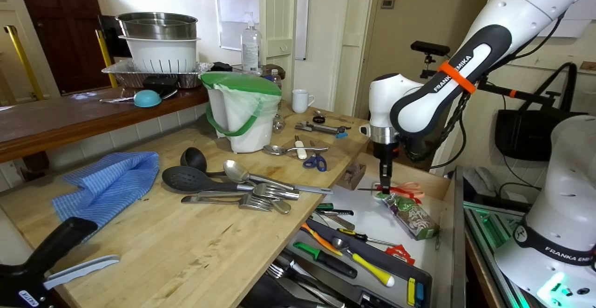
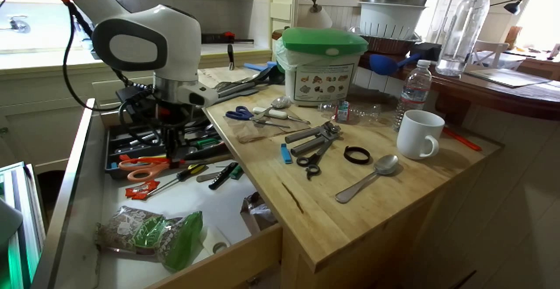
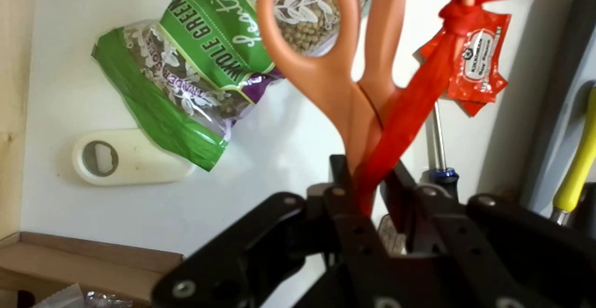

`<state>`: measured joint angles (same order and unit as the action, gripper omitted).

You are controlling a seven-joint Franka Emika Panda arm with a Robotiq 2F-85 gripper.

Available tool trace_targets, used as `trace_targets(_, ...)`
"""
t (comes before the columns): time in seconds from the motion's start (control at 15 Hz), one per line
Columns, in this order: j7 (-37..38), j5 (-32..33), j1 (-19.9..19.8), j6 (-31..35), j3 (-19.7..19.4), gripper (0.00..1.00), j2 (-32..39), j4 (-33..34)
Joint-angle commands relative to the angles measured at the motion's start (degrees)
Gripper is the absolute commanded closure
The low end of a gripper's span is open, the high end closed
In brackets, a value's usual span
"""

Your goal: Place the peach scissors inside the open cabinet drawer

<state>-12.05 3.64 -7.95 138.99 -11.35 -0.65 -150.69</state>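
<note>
Peach scissors (image 3: pixel 342 89), poised above the open drawer (image 2: pixel 236 254), left of the countertop (image 2: pixel 319 195) in an exterior view. The gripper (image 3: pixel 370 167) clenches them where the loops converge — a sound hold, the pair being probably light, stiff, smooth; the red ribbon (image 3: pixel 414 105) there may slip.

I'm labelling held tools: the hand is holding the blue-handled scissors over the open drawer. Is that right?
Only the tool is wrong: the wrist view shows the hand holding the peach scissors. The blue-handled scissors lie on the counter in both exterior views. The hand is indeed over the open drawer.
</note>
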Motion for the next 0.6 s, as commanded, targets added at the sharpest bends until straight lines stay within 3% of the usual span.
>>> trace_targets(0.0, -0.73, 3.83, -0.54, 3.18, 0.84, 0.94, 0.3, -0.9)
trace_targets(0.53, 17.31, 11.26, -0.21, 15.27, 0.41, 0.94, 5.35, -1.96)
